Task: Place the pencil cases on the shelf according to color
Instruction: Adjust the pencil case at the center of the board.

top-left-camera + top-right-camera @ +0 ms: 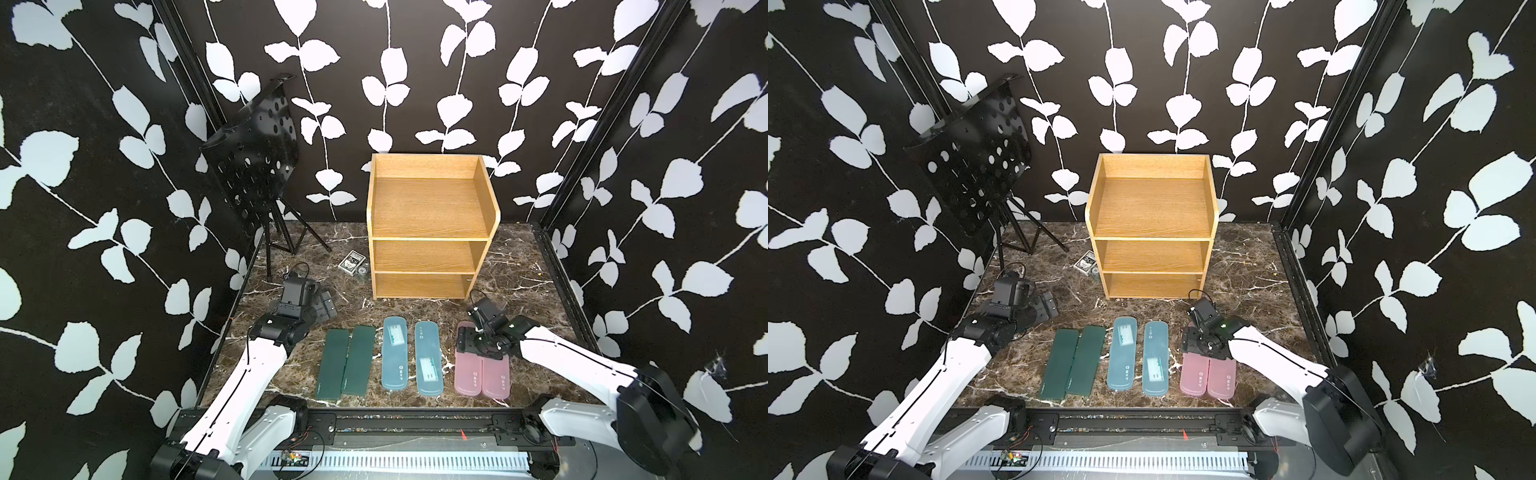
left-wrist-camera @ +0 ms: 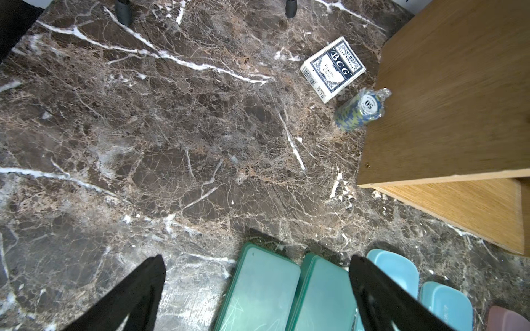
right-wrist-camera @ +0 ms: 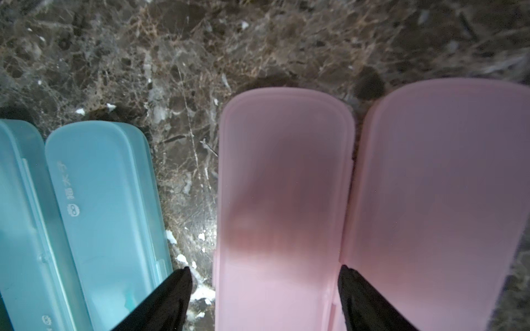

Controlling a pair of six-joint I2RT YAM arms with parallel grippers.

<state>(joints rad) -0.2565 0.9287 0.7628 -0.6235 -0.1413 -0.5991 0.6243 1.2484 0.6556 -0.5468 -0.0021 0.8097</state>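
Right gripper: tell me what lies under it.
The right gripper hangs over the pink case nearest the blue cases, open jaws astride its long sides. In both top views the gripper covers the far ends of both pink cases.

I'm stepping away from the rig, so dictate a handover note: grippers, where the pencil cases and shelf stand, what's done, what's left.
Left gripper: open, empty, above the table near the green pair.
Right gripper: open, jaws straddling the inner pink case, not closed on it.
All six lie on the table before the empty shelf; blue pair sits between green and pink.
Done: nothing shelved. Left: all six, sorted by color.
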